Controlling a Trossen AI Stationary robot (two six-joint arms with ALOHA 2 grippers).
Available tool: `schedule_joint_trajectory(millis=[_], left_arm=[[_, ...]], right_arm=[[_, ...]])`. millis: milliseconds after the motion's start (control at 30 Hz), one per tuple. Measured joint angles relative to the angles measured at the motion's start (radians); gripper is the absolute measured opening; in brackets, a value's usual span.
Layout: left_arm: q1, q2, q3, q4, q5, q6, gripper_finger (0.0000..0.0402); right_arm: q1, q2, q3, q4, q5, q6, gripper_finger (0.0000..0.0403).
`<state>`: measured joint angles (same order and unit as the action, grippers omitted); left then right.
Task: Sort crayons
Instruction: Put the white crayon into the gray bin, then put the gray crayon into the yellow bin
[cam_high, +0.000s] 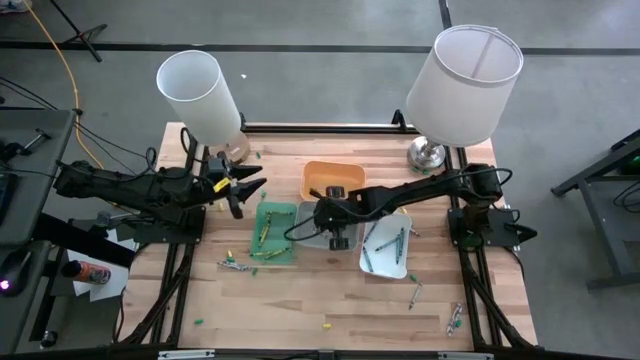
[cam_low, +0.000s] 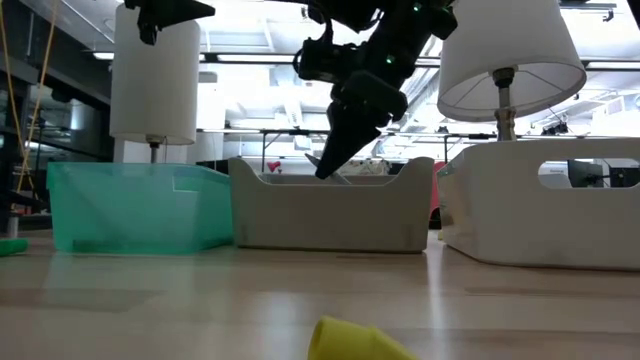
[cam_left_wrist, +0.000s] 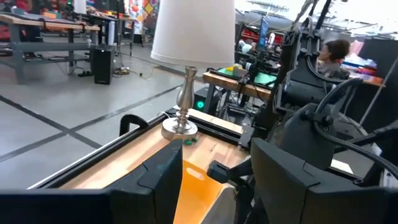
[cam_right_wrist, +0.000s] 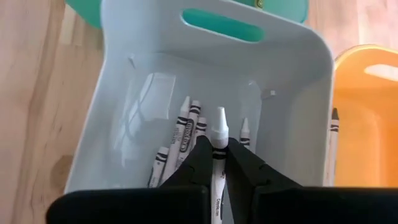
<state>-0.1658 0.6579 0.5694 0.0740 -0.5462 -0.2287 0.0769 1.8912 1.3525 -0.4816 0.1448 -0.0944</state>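
One white crayon (cam_right_wrist: 217, 155) is clamped between the right fingers (cam_right_wrist: 219, 163), long axis pointing left, directly over the grey tray (cam_right_wrist: 298, 74) (left fingers (cam_high: 243, 190) open, idle).

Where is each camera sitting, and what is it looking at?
High view: above, looking down at the wooden table; both arms show.
Low view: at tabletop height, facing the grey tray; right gripper hangs above.
Left wrist: faces a lamp; own fingers show.
Right wrist: looks into the grey tray; its fingers pinch a white crayon.
Low and right wrist share that tray.
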Motion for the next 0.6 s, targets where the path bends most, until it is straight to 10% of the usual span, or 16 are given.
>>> schedule_joint_trajectory(millis=[267,600], left_arm=[[0.0,0.0,0.0,0.0,-0.019,-0.002,0.0175],[0.0,0.0,0.0,-0.001,-0.019,-0.003,0.0175]], right_arm=[[-0.005,0.0,0.0,0.001,0.001,0.007,0.0034],[-0.005,-0.001,0.077,-0.126,-0.028,0.052,0.0163]])
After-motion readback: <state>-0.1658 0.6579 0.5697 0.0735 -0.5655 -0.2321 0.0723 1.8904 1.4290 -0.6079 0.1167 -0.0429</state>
